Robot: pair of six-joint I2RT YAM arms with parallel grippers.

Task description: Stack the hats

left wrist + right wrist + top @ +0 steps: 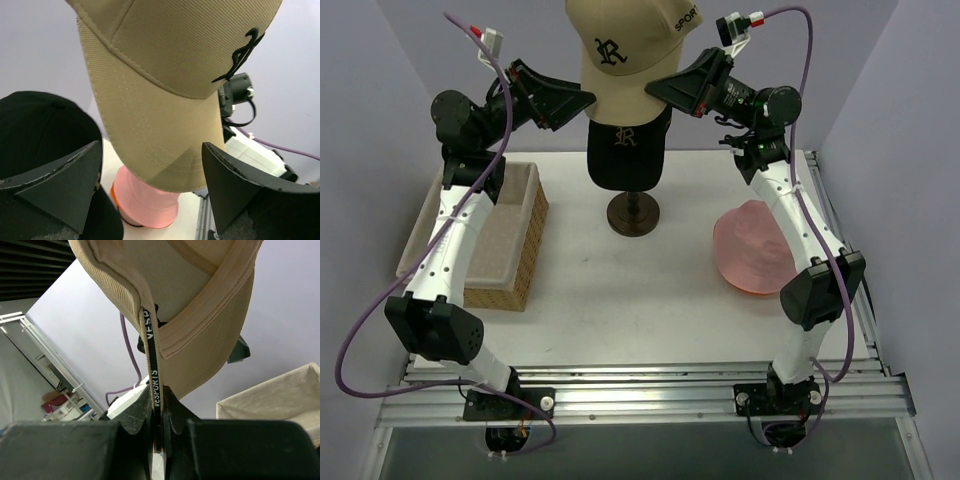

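— Tan twill baseball cap with dark stitched lettering (625, 50): what has hold of it?

— The right gripper (157, 412). Its jaws are pressed together on the cap's lower edge, on a black band printed with white letters. The tan cap hangs from that pinch, raised high at the far centre of the scene.

— And the left gripper (151, 147)?

— Spread wide. Its two dark fingers (70, 180) stand on either side of the tan cap's brim, and I see no contact with the fabric. It holds nothing.

— What lies beneath the cap?

— A black fabric cap with a light embroidered "R" (628, 150), perched above a dark round pedestal stand (633, 212) at the far middle of the white table (620, 305). From above, the tan brim overlaps the black crown. Whether the two touch I cannot tell.

— The other hats?

— To the right, beside the right arm, a pale pink soft hat (752, 245) sits on top of a bright orange hat (113, 192). Only a thin rim of the orange one shows.

— Anything on the left?

— A woven rectangular basket with a cream cloth lining (525, 250), partly under the left arm.
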